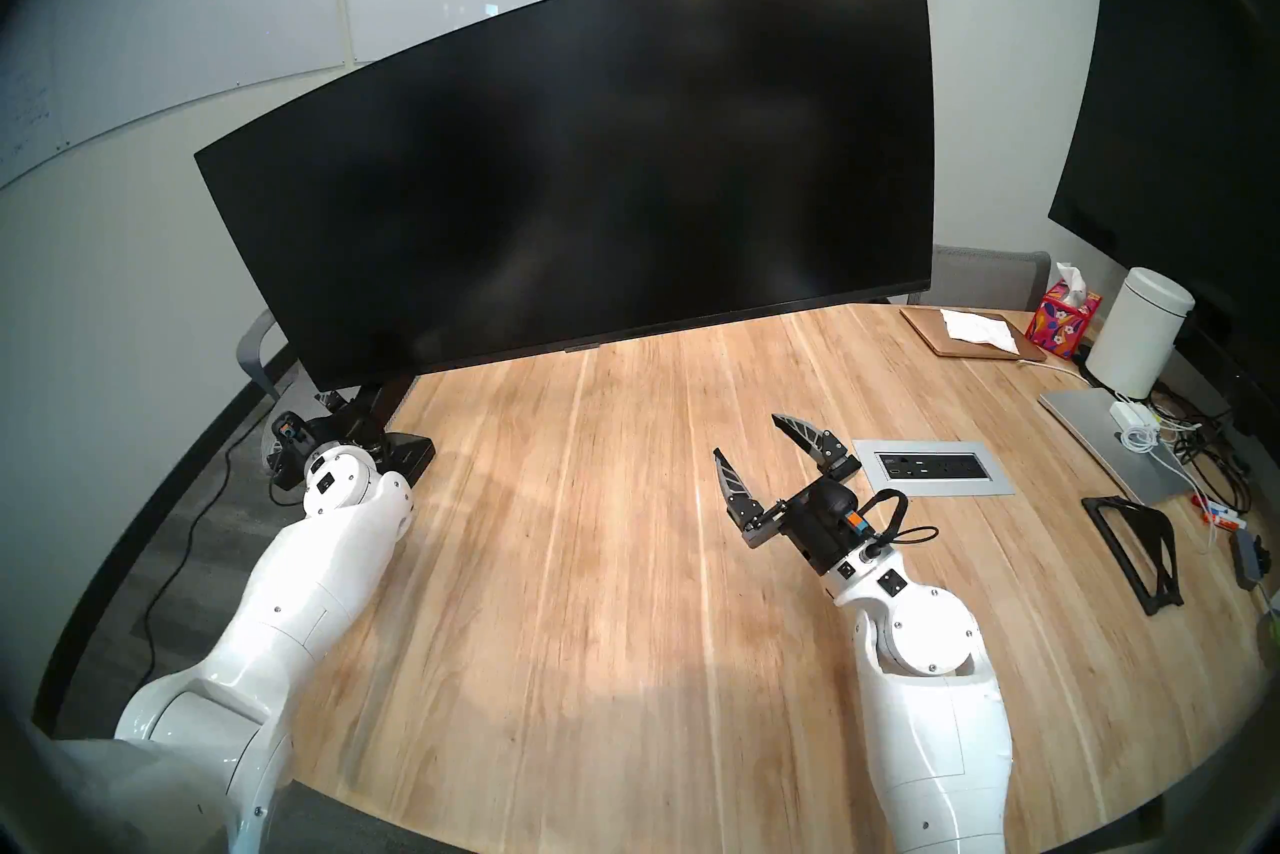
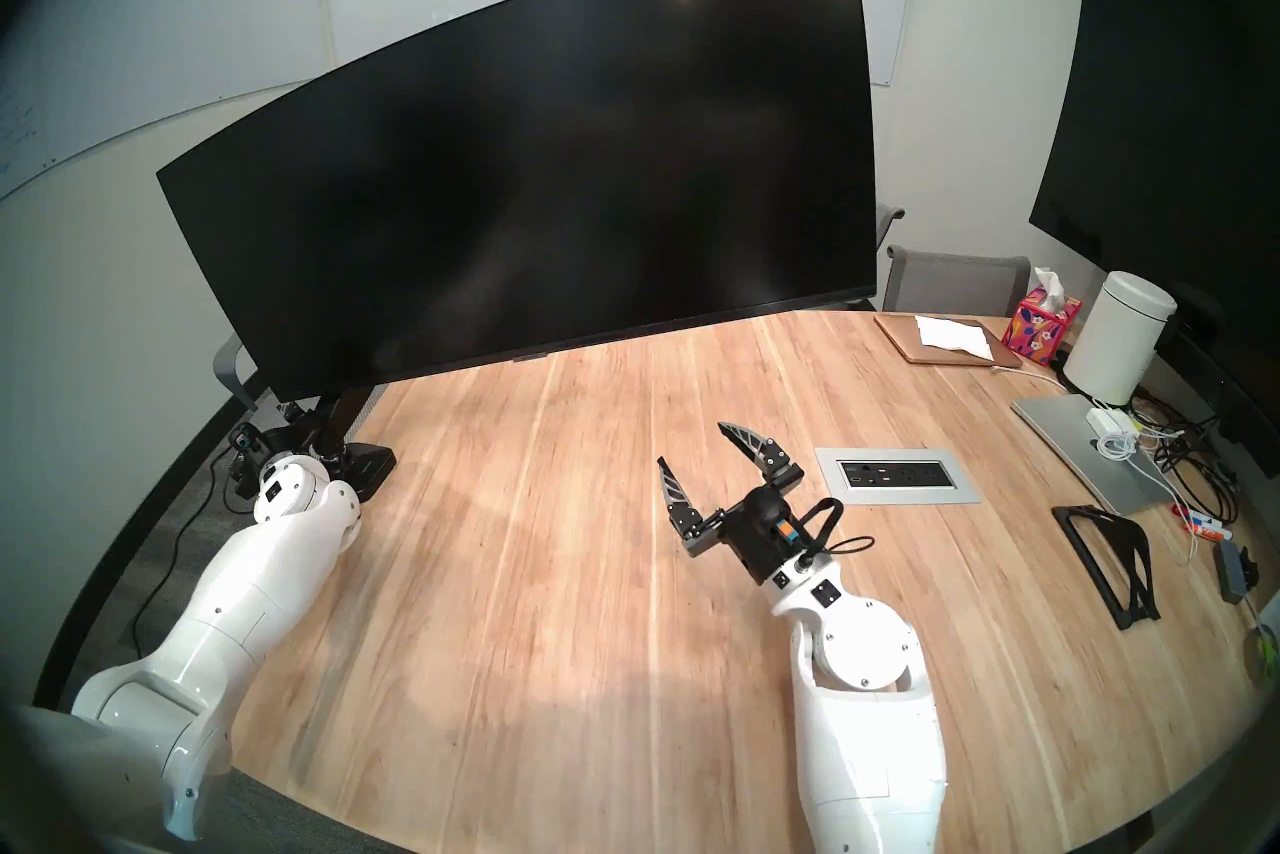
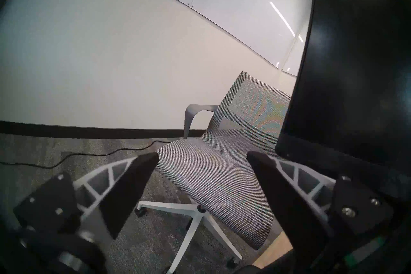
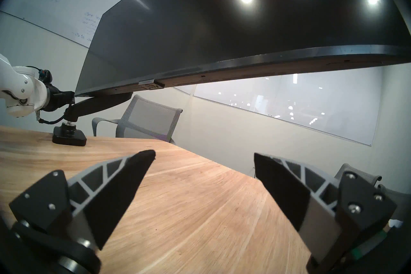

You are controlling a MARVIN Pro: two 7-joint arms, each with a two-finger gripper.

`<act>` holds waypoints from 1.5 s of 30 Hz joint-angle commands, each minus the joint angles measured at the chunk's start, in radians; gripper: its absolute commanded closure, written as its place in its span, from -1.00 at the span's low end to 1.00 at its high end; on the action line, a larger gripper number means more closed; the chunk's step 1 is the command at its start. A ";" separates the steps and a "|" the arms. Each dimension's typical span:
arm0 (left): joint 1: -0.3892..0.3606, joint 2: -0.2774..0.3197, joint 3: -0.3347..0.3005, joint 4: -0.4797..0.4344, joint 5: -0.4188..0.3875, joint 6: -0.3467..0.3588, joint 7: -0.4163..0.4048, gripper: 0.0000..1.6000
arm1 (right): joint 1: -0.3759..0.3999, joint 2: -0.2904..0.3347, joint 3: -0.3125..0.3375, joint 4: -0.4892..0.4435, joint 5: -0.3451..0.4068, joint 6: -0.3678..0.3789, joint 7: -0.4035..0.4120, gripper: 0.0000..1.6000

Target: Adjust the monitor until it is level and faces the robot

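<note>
The monitor (image 1: 568, 152) is a wide curved black screen, dark, hanging over the wooden table (image 1: 589, 589). It is tilted, with its left end low and its right end high. Its black arm stands on a flat base (image 1: 409, 457) at the table's left edge. My left gripper (image 3: 202, 155) is open just below and left of the screen's lower left corner (image 3: 289, 144), with nothing between its fingers. In the head views its fingers are partly visible, left of the monitor's arm. My right gripper (image 1: 748, 437) hovers open over the middle of the table, below the screen's bottom edge (image 4: 244, 66).
A larger flat black screen (image 1: 1177, 125) stands at the right. A power outlet panel (image 1: 931, 468) is set into the table near my right gripper. Further right are a laptop (image 1: 1101, 437), white canister (image 1: 1139, 340), tissue box (image 1: 1063, 322), cables and a black stand (image 1: 1136, 547). A grey mesh chair (image 3: 222, 155) sits beyond my left gripper.
</note>
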 commanded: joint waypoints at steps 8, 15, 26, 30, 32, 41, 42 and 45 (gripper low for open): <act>-0.015 0.025 0.024 -0.007 -0.029 0.031 -0.101 -1.00 | 0.006 -0.001 0.001 -0.021 0.005 -0.002 -0.001 -1.00; -0.021 0.041 0.039 0.018 -0.032 0.023 -0.145 -1.00 | 0.006 -0.001 0.001 -0.021 0.005 -0.002 -0.001 -1.00; -0.027 0.054 0.057 0.028 -0.020 -0.004 -0.198 -1.00 | 0.007 -0.001 0.001 -0.020 0.005 -0.002 -0.001 -1.00; -0.032 0.055 0.061 0.026 -0.019 -0.006 -0.200 -1.00 | 0.007 -0.001 0.001 -0.020 0.005 -0.002 -0.001 -1.00; -0.040 0.061 0.069 0.034 -0.001 -0.027 -0.204 -1.00 | 0.007 -0.001 0.001 -0.020 0.005 -0.002 -0.001 -1.00; -0.070 0.077 0.074 0.042 0.017 -0.050 -0.197 -1.00 | 0.007 -0.001 0.001 -0.019 0.005 -0.003 -0.001 -1.00; -0.073 0.078 0.075 0.043 0.021 -0.053 -0.194 -1.00 | 0.007 -0.001 0.001 -0.019 0.005 -0.003 -0.001 -1.00; -0.081 0.080 0.077 0.044 0.021 -0.054 -0.191 -1.00 | 0.007 -0.001 0.001 -0.018 0.005 -0.003 -0.001 -1.00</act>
